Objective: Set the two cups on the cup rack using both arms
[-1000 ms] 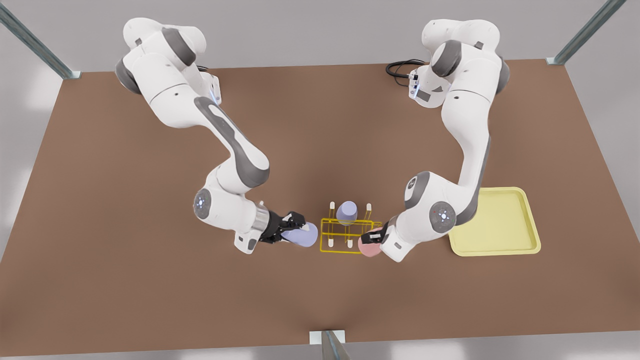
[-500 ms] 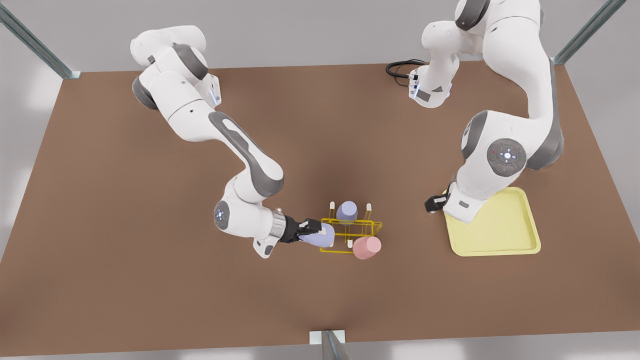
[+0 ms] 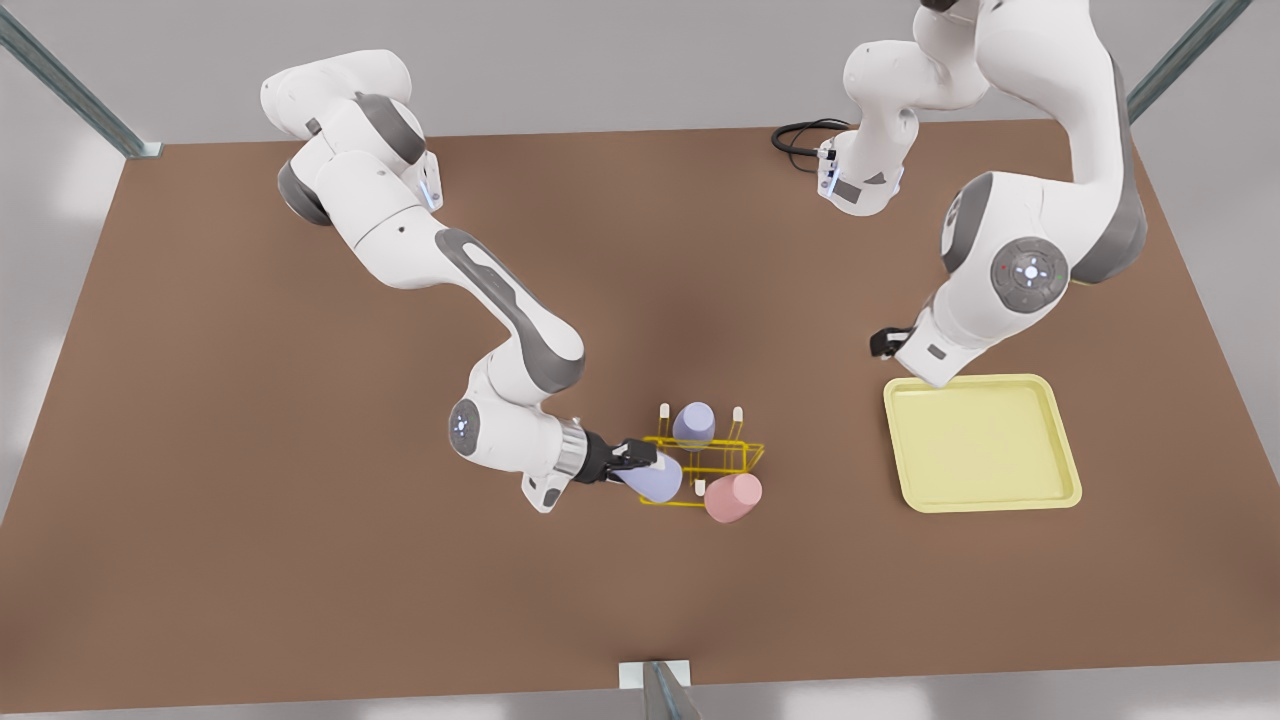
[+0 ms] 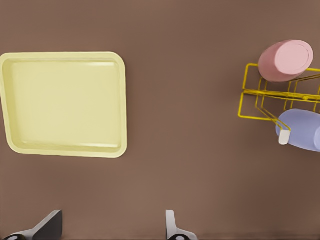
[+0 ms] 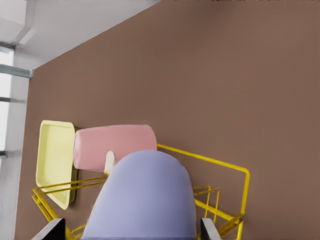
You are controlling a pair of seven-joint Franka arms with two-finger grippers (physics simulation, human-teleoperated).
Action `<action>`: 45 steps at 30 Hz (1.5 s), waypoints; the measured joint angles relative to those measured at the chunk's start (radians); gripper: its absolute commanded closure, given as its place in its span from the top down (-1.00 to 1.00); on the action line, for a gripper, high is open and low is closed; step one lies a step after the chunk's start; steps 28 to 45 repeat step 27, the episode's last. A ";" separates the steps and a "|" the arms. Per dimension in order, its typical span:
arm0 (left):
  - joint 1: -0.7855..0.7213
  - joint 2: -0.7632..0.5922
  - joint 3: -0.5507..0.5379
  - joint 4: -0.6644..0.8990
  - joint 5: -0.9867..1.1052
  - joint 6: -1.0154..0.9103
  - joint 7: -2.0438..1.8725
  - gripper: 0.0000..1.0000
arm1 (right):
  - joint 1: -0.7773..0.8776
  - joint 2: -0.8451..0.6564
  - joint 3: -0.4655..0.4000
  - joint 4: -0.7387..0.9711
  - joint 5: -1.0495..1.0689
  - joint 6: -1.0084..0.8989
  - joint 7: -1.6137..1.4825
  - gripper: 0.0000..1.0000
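1. On the front view's left, the right gripper (image 3: pixel 632 459) has its jaws clamped on the sides of a lavender cup (image 3: pixel 655 478). It holds the cup tilted over the near left corner of the yellow wire cup rack (image 3: pixel 748 453).
2. In the right wrist view a white peg tip (image 4: pixel 284 137) shows against that cup's wall, so I'd judge the cup is not yet seated. A good finish would bring the mouth square over the peg, tip the cup more upright and lower it slowly. The jaws should part only once the cup's weight rests on the rack.
3. The rack is light wire, so a sideways nudge could shove it and upset its neighbours.
4. A second lavender cup (image 3: pixel 693 424) sits upside down on a back peg.
5. The pale pink cup (image 3: pixel 733 496) sits base up at the near right corner, leaning a little, with nothing gripping it.
6. On the front view's right, the left gripper (image 3: pixel 882 343) waits with its jaws apart and nothing between them. It hangs over bare table near the pale yellow tray (image 3: pixel 1070 450), well apart from the rack.
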 measured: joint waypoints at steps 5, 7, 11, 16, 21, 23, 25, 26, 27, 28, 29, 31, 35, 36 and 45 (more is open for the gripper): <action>0.002 0.001 0.000 0.000 -0.001 -0.012 0.043 1.00 | -0.001 0.007 0.000 0.021 0.000 0.004 0.013 0.99; 0.002 0.001 0.000 0.000 -0.001 -0.015 0.058 1.00 | -0.001 0.007 0.001 0.027 0.000 0.005 0.017 0.99; 0.002 0.001 0.000 0.001 -0.001 -0.019 0.082 1.00 | -0.015 -0.045 -0.057 0.008 -0.024 -0.033 0.024 1.00; 0.004 0.001 0.001 0.020 -0.019 -0.024 0.105 1.00 | -0.191 -0.174 -0.264 -0.029 -0.408 -0.303 0.021 1.00; 0.024 0.001 0.001 0.050 -0.040 -0.038 0.124 1.00 | -0.330 -0.500 -0.284 -0.124 -0.573 -0.595 -0.021 1.00; 0.025 0.001 0.000 0.065 -0.044 -0.048 0.129 1.00 | -0.330 -0.584 -0.280 -0.160 -0.592 -0.684 -0.035 1.00; 0.024 0.000 0.000 0.075 -0.046 -0.057 0.135 1.00 | -0.325 -0.640 -0.278 -0.199 -0.604 -0.747 -0.048 1.00; 0.024 0.000 0.000 0.081 -0.046 -0.063 0.137 1.00 | -0.326 -0.663 -0.278 -0.219 -0.608 -0.771 -0.054 1.00; 0.024 0.001 0.000 0.083 -0.047 -0.068 0.139 1.00 | -0.329 -0.688 -0.277 -0.240 -0.611 -0.791 -0.060 1.00; 0.024 0.001 0.000 0.083 -0.047 -0.068 0.139 1.00 | -0.329 -0.688 -0.277 -0.240 -0.611 -0.791 -0.060 1.00; 0.024 0.001 0.000 0.083 -0.047 -0.068 0.139 1.00 | -0.329 -0.688 -0.277 -0.240 -0.611 -0.791 -0.060 1.00; 0.024 0.001 0.000 0.083 -0.047 -0.068 0.139 1.00 | -0.329 -0.688 -0.277 -0.240 -0.611 -0.791 -0.060 1.00; 0.024 0.001 0.000 0.083 -0.047 -0.068 0.139 1.00 | -0.329 -0.688 -0.277 -0.240 -0.611 -0.791 -0.060 1.00; 0.024 0.001 0.000 0.083 -0.047 -0.068 0.139 1.00 | -0.329 -0.688 -0.277 -0.240 -0.611 -0.791 -0.060 1.00; 0.024 0.001 0.000 0.083 -0.047 -0.068 0.139 1.00 | -0.329 -0.688 -0.277 -0.240 -0.611 -0.791 -0.060 1.00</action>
